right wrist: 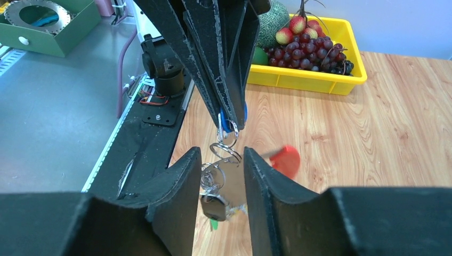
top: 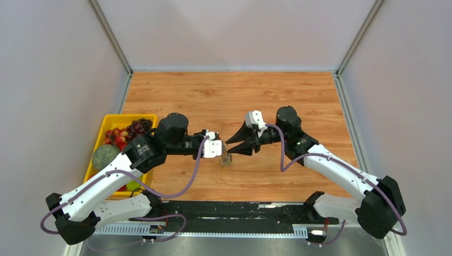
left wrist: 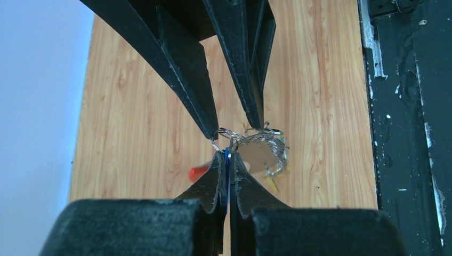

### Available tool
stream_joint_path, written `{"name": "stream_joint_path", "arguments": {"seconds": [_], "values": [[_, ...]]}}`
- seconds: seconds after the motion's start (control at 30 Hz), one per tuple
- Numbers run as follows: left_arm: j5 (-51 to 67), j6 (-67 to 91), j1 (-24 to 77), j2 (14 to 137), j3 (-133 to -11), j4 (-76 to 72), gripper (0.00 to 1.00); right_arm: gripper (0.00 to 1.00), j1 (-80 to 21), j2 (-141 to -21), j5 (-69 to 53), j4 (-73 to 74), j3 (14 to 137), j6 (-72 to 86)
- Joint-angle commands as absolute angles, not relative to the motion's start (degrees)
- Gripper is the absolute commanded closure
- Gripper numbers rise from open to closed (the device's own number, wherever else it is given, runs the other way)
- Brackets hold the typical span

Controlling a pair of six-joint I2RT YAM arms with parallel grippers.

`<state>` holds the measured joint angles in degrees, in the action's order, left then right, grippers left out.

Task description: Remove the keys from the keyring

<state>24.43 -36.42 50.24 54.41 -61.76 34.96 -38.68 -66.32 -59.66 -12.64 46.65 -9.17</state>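
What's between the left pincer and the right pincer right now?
The keyring: its silver rings hang from the blue key pinched in the left pincer and drop between the fingers of the right pincer. Clearest in the right wrist view.

No text, label, brand, number or sign can be read in any of the three views.
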Motion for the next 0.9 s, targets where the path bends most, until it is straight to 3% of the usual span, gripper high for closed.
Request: {"name": "stream_joint_path", "arguments": {"seconds": [0.0,0.23,0.7,0.8,0.87], "values": [[26.21,-37.62,50.53,53.39,-61.97,32.80,1.00,0.65,-39.69,-67.13,-61.35,-12.46,49.81,-10.90],[25.12,-37.55,50.56,52.97,-62.08,32.77,1.00,1.00,-39.90,-67.76,-60.02,-10.25,50.66,-11.02],[15.38,-35.74,50.59,49.54,-60.00,29.29,1.00,1.00,-38.28,-65.22,-55.64,-8.44,49.13,-8.16],[14.55,-35.60,50.59,48.60,-59.54,28.53,1.00,0.90,-38.14,-65.44,-56.52,-8.51,49.17,-7.63],[14.46,-35.55,50.55,48.33,-59.45,28.21,1.00,1.00,-38.14,-65.79,-57.31,-8.50,49.37,-7.38]]}}
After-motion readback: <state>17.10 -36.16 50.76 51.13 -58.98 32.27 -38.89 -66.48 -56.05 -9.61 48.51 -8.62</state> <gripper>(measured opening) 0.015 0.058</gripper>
